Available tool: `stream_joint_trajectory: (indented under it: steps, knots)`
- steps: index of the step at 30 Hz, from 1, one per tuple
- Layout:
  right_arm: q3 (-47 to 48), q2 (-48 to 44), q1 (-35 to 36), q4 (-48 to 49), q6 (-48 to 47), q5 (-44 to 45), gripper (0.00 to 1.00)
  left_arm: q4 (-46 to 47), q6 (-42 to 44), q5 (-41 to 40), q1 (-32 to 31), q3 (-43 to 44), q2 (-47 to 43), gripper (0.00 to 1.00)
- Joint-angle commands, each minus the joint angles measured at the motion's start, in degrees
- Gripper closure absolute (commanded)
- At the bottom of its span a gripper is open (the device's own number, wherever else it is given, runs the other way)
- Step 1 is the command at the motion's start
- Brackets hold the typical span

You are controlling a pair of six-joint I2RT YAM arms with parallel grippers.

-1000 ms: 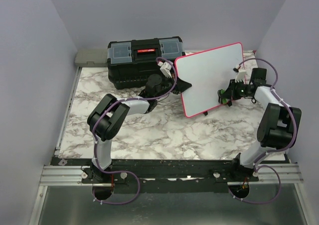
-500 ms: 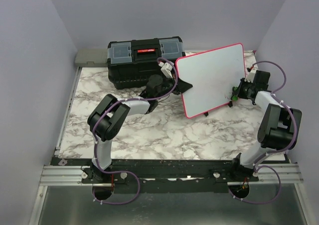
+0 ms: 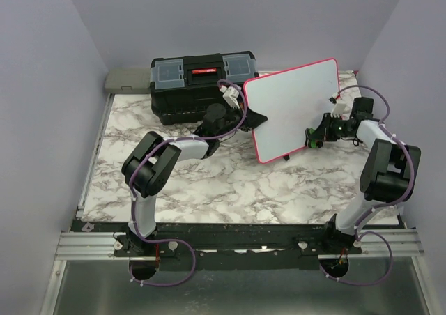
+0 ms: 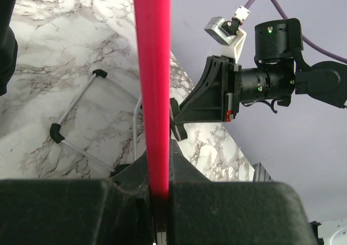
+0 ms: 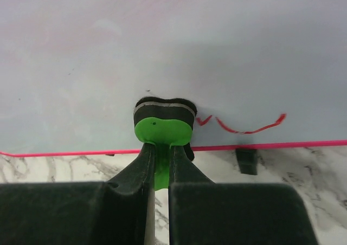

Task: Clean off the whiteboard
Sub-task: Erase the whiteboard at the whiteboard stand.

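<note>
The whiteboard, white with a pink-red rim, stands tilted up on the marble table. My left gripper is shut on its left edge; in the left wrist view the pink rim runs up from between the jaws of the left gripper. My right gripper is shut on a green eraser whose black felt presses on the board's face near the lower rim. A short red scribble lies on the whiteboard just right of the eraser. The right gripper pinches the eraser's green tab.
A black toolbox with a red latch stands behind the left arm at the back of the table. A flat grey block lies at the back left corner. A black foot of the board rests on the marble. Purple walls enclose the table.
My right gripper swept the eraser to the right along the board's lower part, then came back left and slightly lower. The left gripper and the board stayed almost still.
</note>
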Motion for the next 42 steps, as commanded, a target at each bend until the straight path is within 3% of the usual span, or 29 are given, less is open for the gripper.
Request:
stream_joint_trajectory:
  steps: [1, 6, 13, 20, 26, 32, 34, 39, 42]
  knots:
    - [-2.1, -1.1, 2.0, -5.1, -1.8, -2.0, 0.99, 7.9, -3.8, 4.3, -1.7, 2.3, -0.8, 1.0]
    - [-3.4, -1.3, 1.4, 2.2, 7.2, 17.4, 0.99, 7.7, -3.5, 4.4, -1.7, 2.1, -1.2, 1.0]
    - [-5.1, -4.6, 1.0, 11.4, 15.2, 29.6, 0.99, 8.0, -3.5, 4.3, -1.7, 1.7, -1.2, 1.0]
    - [-3.0, -2.5, 1.0, 11.4, 15.7, 26.5, 0.99, 8.0, -3.6, 4.5, -1.7, 2.0, -1.0, 1.0]
    - [-0.1, -0.3, 3.3, 2.6, 7.2, 6.5, 0.99, 8.3, -3.8, 4.4, -1.7, 2.0, -0.8, 1.0]
    - [-0.3, -2.2, 7.2, -1.1, 4.4, -2.6, 0.99, 9.2, -5.1, 4.0, -1.5, 2.1, -1.8, 1.0]
    - [-0.4, -2.8, 7.2, 0.3, 7.0, 0.6, 0.99, 8.5, -5.0, 3.8, -1.5, 2.4, -2.3, 1.0]
    - [-0.5, -3.0, 6.3, 7.5, 16.8, 22.0, 0.99, 7.4, -5.6, 4.0, -1.1, 2.5, -3.6, 1.0]
    - [1.2, -0.5, 3.6, 8.5, 19.1, 24.9, 0.99, 6.5, -6.1, 4.6, -0.3, 2.3, -4.2, 1.0]
